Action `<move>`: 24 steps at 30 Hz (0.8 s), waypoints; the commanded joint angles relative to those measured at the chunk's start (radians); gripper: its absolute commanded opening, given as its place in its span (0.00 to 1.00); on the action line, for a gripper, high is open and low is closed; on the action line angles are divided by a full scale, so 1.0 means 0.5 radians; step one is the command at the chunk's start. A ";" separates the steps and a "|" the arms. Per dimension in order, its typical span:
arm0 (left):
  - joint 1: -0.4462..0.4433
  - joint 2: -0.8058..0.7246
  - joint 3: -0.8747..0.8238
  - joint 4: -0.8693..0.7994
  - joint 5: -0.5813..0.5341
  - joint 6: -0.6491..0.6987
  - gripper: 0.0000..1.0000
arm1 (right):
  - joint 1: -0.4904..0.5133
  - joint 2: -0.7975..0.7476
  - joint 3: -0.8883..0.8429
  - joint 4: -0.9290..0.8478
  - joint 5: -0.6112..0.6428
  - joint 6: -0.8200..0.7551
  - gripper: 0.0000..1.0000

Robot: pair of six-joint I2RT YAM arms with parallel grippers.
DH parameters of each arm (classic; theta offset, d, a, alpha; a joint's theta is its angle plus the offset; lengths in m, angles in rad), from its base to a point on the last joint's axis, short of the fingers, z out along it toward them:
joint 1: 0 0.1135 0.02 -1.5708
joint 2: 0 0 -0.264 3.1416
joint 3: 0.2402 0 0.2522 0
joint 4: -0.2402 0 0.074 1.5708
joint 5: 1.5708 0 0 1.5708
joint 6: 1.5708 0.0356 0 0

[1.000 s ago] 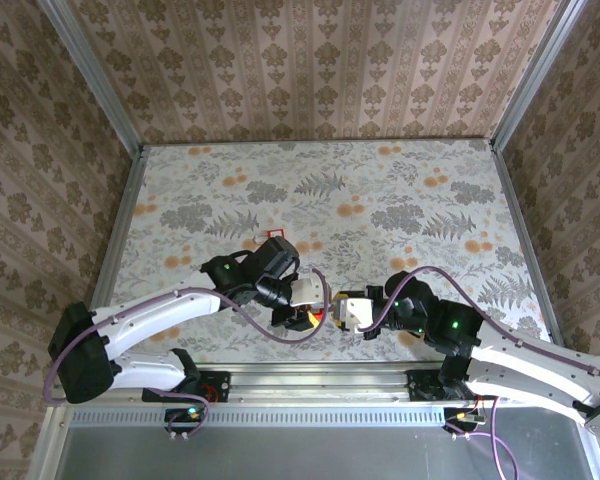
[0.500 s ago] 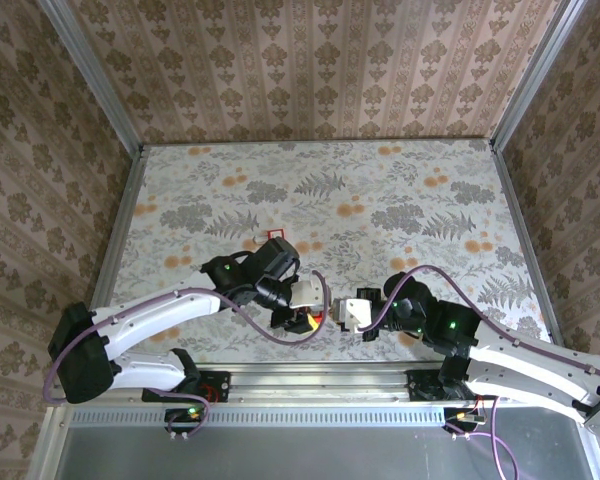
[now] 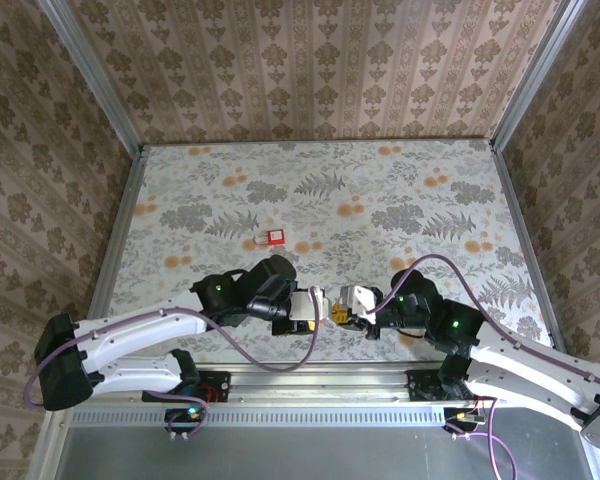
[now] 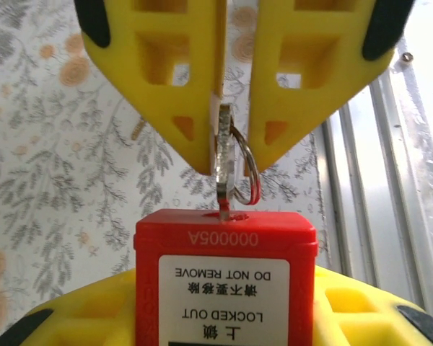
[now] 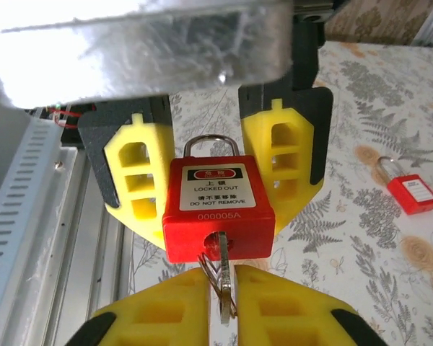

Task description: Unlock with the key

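Right now my left gripper (image 4: pixel 227 282) is partly open, its jaws clamped on the flat sides of the red padlock (image 5: pixel 220 209). It holds the padlock in the air above the worktop (image 3: pixel 380 190), close to the near edge and between my two wrists. The padlock's long axis runs along the line from one gripper to the other, roughly left to right in the top view. Its shackle (image 5: pixel 211 148) points back into my left gripper, and its keyway end points toward my right gripper (image 5: pixel 225 278). The white label faces up.

The key (image 4: pixel 224 155) lies on the same axis. Its blade is in the keyway and its bow points away from the padlock, toward my right wrist. My right gripper's jaws stand narrow on either side of the bow. One finger (image 4: pixel 173 94) lies flat against it, and the key ring (image 4: pixel 247 167) hangs in the thin gap on the other side. I cannot tell whether that gripper truly clamps the key or merely brackets it.

A second red padlock (image 5: pixel 413 193) lies flat on the worktop, well apart from both grippers, with its shackle pointing to the left in the top view.
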 commanded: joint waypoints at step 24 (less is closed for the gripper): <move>-0.013 -0.023 0.049 -0.034 0.042 0.004 0.00 | -0.014 -0.260 -0.278 0.468 0.050 0.263 1.00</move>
